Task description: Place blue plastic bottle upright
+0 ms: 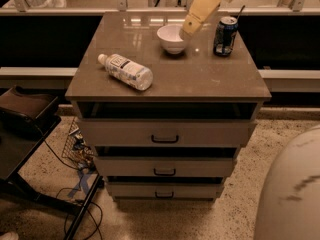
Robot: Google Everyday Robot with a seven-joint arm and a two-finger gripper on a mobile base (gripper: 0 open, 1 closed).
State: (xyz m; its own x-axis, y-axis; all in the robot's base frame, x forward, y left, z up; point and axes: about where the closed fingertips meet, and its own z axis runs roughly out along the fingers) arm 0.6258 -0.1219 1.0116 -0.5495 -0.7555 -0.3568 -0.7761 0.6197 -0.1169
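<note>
The blue plastic bottle [126,71] lies on its side at the left of the brown cabinet top [200,79]. Its white cap points to the back left and its white label faces up. My gripper [189,29] hangs from the pale yellow arm [202,5] at the back of the top, just over the right rim of the white bowl [171,38]. It is well to the right of and behind the bottle and does not touch it.
A dark blue soda can [225,35] stands at the back right, next to the bowl. The cabinet has three drawers [165,134]. A dark chair [25,119] and cables [80,149] are on the floor at left. My own pale body [292,194] fills the bottom right.
</note>
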